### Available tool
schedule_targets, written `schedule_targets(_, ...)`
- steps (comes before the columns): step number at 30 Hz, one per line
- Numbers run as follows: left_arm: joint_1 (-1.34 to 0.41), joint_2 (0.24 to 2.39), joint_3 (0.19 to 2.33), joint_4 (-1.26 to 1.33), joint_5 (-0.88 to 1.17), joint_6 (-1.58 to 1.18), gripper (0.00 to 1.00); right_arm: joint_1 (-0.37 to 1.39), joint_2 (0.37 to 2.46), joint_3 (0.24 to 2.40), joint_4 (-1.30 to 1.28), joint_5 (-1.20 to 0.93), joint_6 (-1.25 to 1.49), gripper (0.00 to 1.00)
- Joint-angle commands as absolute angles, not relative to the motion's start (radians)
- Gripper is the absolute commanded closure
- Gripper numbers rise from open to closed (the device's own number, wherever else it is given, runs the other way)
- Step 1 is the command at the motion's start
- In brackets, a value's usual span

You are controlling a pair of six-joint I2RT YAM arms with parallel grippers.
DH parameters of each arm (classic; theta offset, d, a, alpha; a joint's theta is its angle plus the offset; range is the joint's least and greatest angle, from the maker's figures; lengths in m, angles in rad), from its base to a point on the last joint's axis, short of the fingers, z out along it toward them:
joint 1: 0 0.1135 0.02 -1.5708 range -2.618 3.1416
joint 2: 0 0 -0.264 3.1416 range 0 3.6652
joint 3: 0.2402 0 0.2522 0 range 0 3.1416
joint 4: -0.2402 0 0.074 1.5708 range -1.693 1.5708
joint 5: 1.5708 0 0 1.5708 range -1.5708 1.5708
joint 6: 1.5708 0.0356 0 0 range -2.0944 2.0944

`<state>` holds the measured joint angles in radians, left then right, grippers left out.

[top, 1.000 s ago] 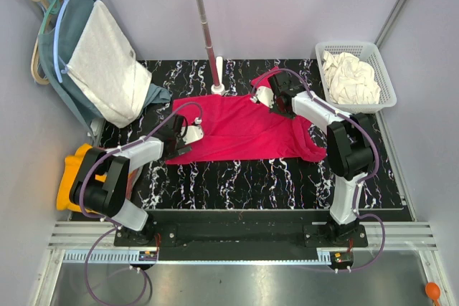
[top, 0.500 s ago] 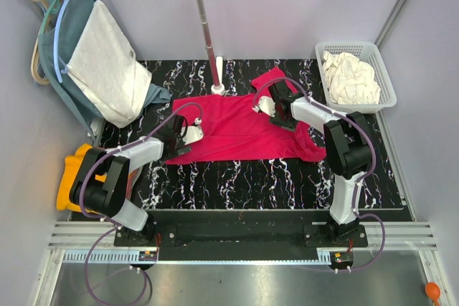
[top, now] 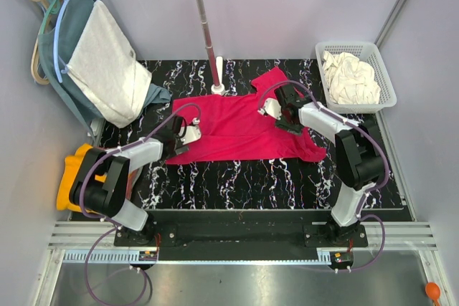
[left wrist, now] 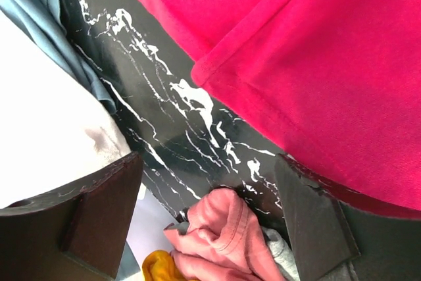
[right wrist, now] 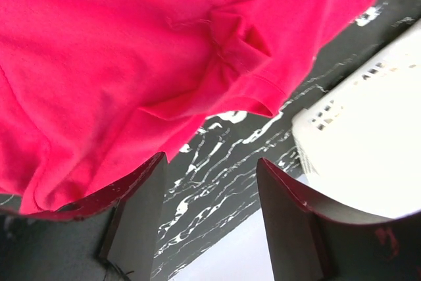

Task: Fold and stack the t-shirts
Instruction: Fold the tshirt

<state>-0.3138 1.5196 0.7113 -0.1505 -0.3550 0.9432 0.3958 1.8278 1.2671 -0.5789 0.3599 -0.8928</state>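
Observation:
A crimson-pink t-shirt lies spread on the black marbled table, one sleeve pointing to the back. My right gripper hovers over that sleeve's shoulder, open, with only table between its fingers and red cloth just ahead. My left gripper stands open at the shirt's left edge; below it, off the table's end, lie a dusty pink t-shirt and a bit of an orange-yellow one. The orange-yellow t-shirt shows at far left. A cream-white t-shirt fills the basket.
A white basket stands at the back right corner. A rack pole rises from its base behind the shirt. Pale grey-white and teal garments hang at the back left, drooping onto the table.
My right gripper opened and let go of the crimson sleeve, which now lies flat. That arm drew a little toward the near right. The left arm has not moved.

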Motion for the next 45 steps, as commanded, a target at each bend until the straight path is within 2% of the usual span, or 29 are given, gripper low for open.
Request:
schedule_targets(1, -0.304, 1.457, 0.767, -0.12, -0.383, 0.939, 0.13, 0.39, 1.731, 1.261, -0.554, 0.388, -0.896, 0.35)
schedule_targets(10, -0.311, 1.402, 0.864, -0.282, -0.259, 0.845, 0.1, 0.39, 1.654, 1.215, -0.565, 0.224, -0.787, 0.23)
schedule_targets(15, -0.345, 1.397, 0.845, -0.321, -0.178, 0.805, 0.06, 0.39, 1.66, 1.169, -0.563, 0.123, -0.753, 0.0)
schedule_targets(21, -0.394, 1.442, 0.819, -0.295, -0.167, 0.767, 0.01, 0.39, 1.675, 1.112, -0.511, 0.098, -0.741, 0.0)
schedule_targets(35, -0.406, 1.575, 0.758, -0.229, -0.193, 0.787, 0.01, 0.391, 1.763, 1.016, -0.403, 0.049, -0.747, 0.0)
schedule_targets(45, -0.426, 1.551, 0.666, -0.239, -0.256, 0.831, 0.01, 0.451, 1.703, 0.89, -0.432, 0.077, -0.807, 0.01)
